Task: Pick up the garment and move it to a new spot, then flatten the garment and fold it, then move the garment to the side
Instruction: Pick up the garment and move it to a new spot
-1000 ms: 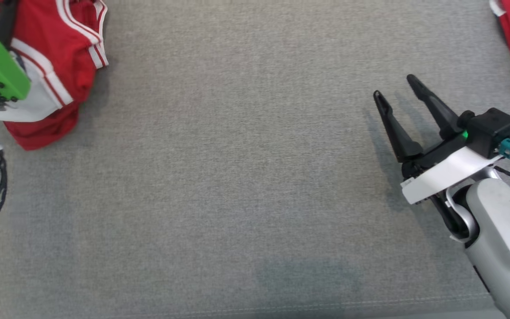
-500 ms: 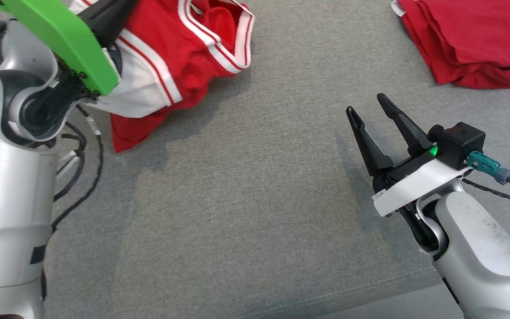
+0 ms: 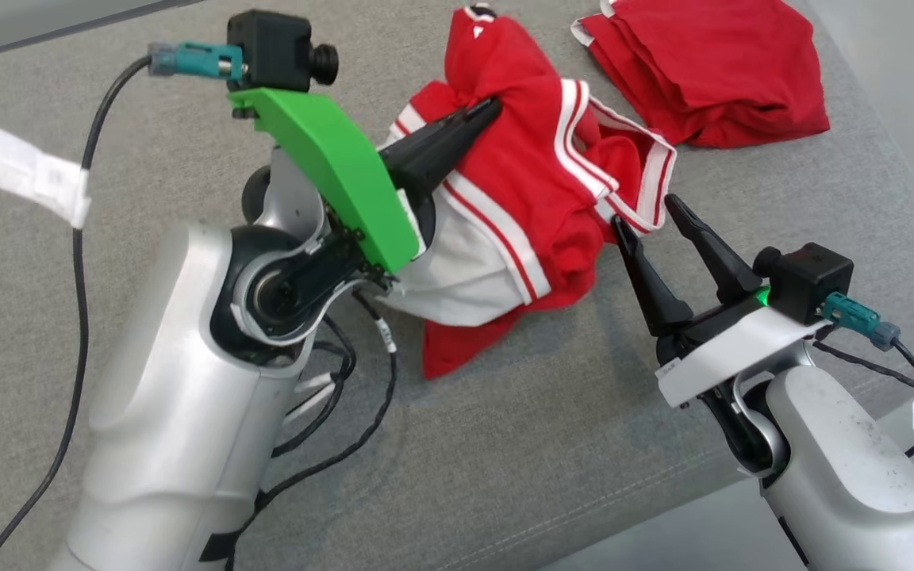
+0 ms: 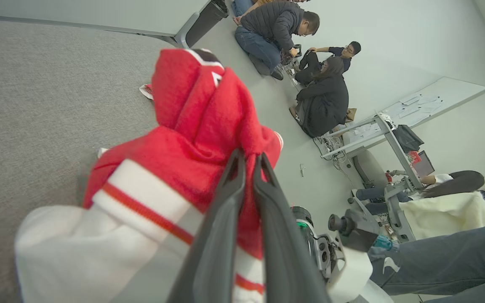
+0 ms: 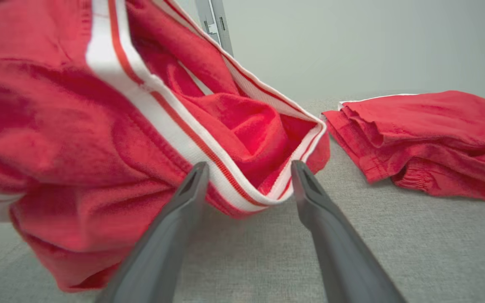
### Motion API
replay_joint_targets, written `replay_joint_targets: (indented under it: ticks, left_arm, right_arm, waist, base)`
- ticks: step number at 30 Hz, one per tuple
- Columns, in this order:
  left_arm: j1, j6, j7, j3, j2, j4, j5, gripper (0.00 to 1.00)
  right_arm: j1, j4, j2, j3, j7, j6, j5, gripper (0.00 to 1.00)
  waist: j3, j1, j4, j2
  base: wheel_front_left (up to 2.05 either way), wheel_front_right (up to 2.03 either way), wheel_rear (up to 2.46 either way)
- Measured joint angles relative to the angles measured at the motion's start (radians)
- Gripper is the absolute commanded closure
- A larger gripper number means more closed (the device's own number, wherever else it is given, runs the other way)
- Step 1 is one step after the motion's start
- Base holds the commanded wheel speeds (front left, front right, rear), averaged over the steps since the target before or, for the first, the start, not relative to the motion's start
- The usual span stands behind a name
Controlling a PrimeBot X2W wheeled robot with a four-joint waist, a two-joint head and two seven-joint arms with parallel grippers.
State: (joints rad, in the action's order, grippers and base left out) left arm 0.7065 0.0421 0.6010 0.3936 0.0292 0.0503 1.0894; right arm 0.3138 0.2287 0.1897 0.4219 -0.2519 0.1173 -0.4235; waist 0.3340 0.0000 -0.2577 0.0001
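Left gripper (image 3: 482, 113): fingers pressed together on a bunch of the red garment (image 3: 536, 206). In the left wrist view almost no gap shows between the two dark fingers, and red cloth is gathered at their tips.

Garment: red, with white-and-red striped bands and a white panel. It is crumpled, with its upper part drawn up at the pinch. The lower folds and one red corner are down by the grey cloth surface (image 3: 505, 460) and appear to rest on it; contact not confirmed.

Right gripper (image 3: 647, 214): fingers spread wide, holding nothing. Its tips sit at the striped hem on the garment's right side. From the right wrist view the hem loop lies just ahead of the gap and partly across it. I cannot tell whether either fingertip touches the cloth.

Second item: folded red pile (image 3: 703, 71) at the far right of the surface, near its corner. It is apart from the held garment, with grey surface between them.

Left wrist carries a green bracket (image 3: 330, 174) with a black camera (image 3: 274, 49) on top. Black cables (image 3: 76, 317) trail down beside that arm.

Background, left wrist view: people sitting on the floor (image 4: 322, 97) beside a desk.
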Motion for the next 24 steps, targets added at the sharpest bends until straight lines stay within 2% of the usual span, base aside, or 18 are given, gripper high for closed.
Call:
replay_joint_targets:
  ticks: [4,11,14,20,24]
  left_arm:
    - [-0.054,0.021,-0.069,0.053,-0.050,-0.024,-0.056,1.00]
    - [-0.165,0.045,-0.212,0.138,-0.063,0.033,-0.203,1.00]
    - [-0.166,0.047,-0.292,0.154,-0.069,0.047,-0.295,1.00]
    - [-0.141,0.056,-0.422,0.166,-0.072,0.062,-0.305,1.00]
    - [-0.066,0.057,-0.484,0.179,-0.071,0.072,-0.362,1.00]
  right_arm:
    - [-0.008,-0.002,0.000,-0.012,0.000,0.000,0.000,0.00]
    - [-0.030,-0.003,0.006,-0.018,0.000,0.006,0.012,0.00]
    - [-0.030,-0.015,-0.001,0.000,0.000,0.006,0.021,0.00]
    - [-0.003,-0.046,-0.015,0.059,0.000,0.006,0.054,0.00]
    - [0.004,-0.056,-0.034,0.107,0.000,0.006,0.056,0.00]
  waist:
    - [-0.015,0.0000,-0.022,0.0000]
    - [-0.014,0.0000,-0.018,0.0000]
    - [-0.011,0.0000,-0.017,0.0000]
    - [-0.008,0.0000,-0.028,0.0000]
    - [-0.015,0.0000,-0.036,0.0000]
  base:
    - [0.00,0.00,0.00]
    - [0.00,0.00,0.00]
    - [0.00,0.00,0.00]
    - [0.00,0.00,0.00]
    - [0.00,0.00,0.00]
